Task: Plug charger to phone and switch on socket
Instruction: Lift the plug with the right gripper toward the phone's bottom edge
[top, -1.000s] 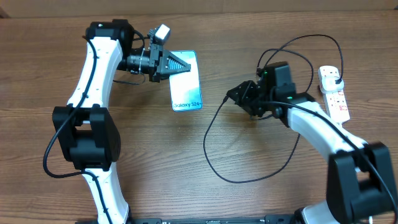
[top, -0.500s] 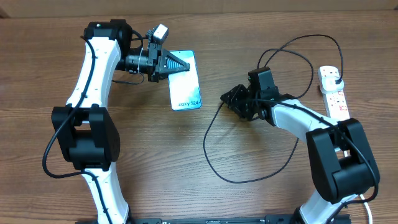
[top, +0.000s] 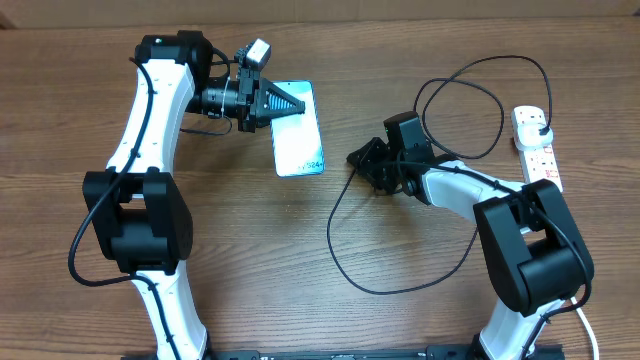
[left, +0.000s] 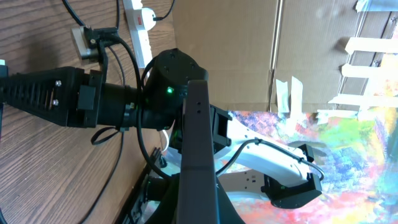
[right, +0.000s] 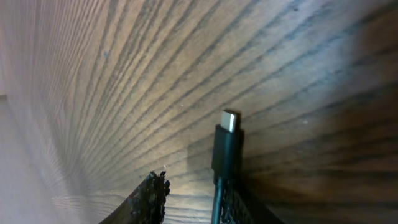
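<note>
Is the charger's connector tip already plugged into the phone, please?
No; the right wrist view shows the connector tip bare above the table, the right gripper closing on the charger just behind it.

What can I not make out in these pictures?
- Port on phone: overhead, too small.
- Switches on socket, on or off: overhead, too small.
- Whether left gripper touches phone: overhead, its own body hides this.
- Rest of charger behind its tip: right wrist, cut off at bottom edge.

Wooden table (top: 60, 100): charger (top: 329, 230), socket (top: 540, 155); above it: phone.
</note>
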